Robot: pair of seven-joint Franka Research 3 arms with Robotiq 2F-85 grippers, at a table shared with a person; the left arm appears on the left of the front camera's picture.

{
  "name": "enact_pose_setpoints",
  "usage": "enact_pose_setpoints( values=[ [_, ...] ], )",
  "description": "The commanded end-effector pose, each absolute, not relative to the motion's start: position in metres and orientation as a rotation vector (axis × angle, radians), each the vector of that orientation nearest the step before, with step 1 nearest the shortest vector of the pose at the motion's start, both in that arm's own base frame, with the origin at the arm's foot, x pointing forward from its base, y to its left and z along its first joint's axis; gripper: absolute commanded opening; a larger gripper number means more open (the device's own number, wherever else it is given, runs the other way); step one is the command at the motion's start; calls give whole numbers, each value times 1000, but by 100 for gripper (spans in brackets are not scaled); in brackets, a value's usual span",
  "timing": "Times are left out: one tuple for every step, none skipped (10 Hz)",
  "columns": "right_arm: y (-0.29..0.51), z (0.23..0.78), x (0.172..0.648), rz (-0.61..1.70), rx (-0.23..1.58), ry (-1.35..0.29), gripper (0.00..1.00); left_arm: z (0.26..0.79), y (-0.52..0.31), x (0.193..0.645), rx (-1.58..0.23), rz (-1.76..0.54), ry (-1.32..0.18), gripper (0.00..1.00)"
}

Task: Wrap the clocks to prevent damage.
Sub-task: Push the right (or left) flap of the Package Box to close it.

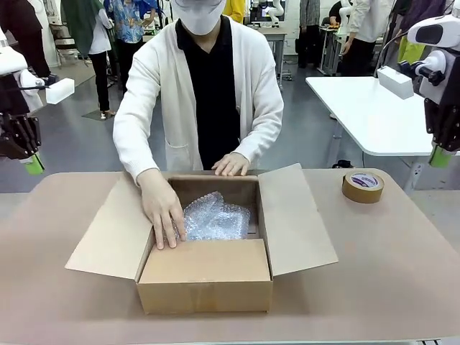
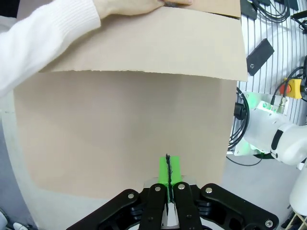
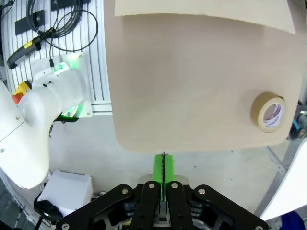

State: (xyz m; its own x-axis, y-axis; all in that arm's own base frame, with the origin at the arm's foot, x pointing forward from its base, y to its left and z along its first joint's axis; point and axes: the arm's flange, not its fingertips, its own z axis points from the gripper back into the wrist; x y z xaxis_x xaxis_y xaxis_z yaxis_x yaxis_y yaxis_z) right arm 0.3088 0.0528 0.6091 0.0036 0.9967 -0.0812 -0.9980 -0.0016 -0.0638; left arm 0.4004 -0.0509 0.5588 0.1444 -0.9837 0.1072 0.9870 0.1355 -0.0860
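1. Brown cardboard box, flaps open, on matte tan table.
2. Crinkled clear bubble wrap inside box, beside person's hand.
3. Tape roll; label print unreadable.
4. Left gripper, right gripper: green pads pressed together, empty.

You had a tape roll lying flat at right on the tan worktop; a white table stood behind it.
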Motion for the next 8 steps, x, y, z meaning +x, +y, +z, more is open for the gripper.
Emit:
enact_pose_setpoints(
  values=[
    [51, 610, 309, 1578, -117, 8, 1, 561, -50, 402, -143, -1429, -14, 0],
    [51, 610, 309, 1578, -117, 8, 1, 561, -50, 402, -143, -1429, -14, 0],
    [51, 610, 309, 1578, -117, 8, 1, 561, -50, 402, -143, -1429, -14, 0],
    [51, 610, 309, 1578, -117, 8, 1, 561, -50, 402, -143, -1429, -14, 0],
    [51, 610, 309, 1578, -117, 8, 1, 561, -50, 402, -143, -1429, -14, 0],
    [51, 610, 309, 1578, -117, 8, 1, 561, -50, 402, -143, -1429, -14, 0],
    [51, 610, 309, 1578, -117, 8, 1, 561, -50, 402, -143, -1429, -14, 0],
    [51, 610, 309, 1578, -117, 8, 1, 561, -50, 402, -143, -1429, -14, 0]
  ],
)
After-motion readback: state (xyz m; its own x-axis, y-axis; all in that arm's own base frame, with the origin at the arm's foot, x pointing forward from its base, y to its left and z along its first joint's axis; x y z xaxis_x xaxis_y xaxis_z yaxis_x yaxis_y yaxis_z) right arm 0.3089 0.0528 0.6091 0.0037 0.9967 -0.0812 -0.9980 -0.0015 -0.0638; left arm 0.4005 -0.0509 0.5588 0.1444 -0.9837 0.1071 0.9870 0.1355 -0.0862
